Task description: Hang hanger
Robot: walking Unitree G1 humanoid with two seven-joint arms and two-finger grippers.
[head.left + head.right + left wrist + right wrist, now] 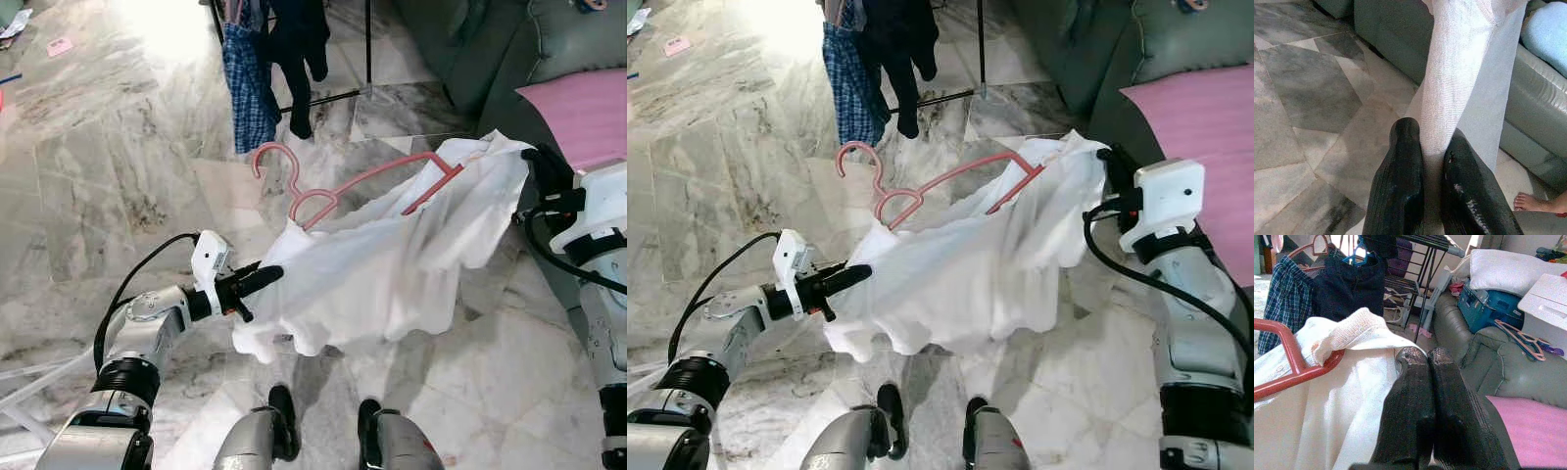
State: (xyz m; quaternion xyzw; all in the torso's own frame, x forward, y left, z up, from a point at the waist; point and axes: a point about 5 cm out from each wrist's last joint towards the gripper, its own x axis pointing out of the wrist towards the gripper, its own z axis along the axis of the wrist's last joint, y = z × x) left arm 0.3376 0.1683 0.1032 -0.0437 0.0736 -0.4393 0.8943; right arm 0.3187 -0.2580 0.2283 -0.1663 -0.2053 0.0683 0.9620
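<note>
The left gripper (1432,152) pinches one side of a white shirt (382,264) draped on a pink hanger (333,191). The right gripper (1422,357), fingers pressed together, holds the shirt's other side. Its wrist view shows a rack (1415,245) with hung clothes (1317,289). No writing reads.

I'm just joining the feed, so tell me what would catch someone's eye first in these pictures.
A white garment on a pink hanger is stretched in mid-air between the two arms, over a marble floor. The left gripper pinches its left side and the right gripper is closed on the cloth near the hanger's shoulder. Beyond it, a dark drying rack holds a plaid garment and dark clothes, beside a grey-green sofa.
</note>
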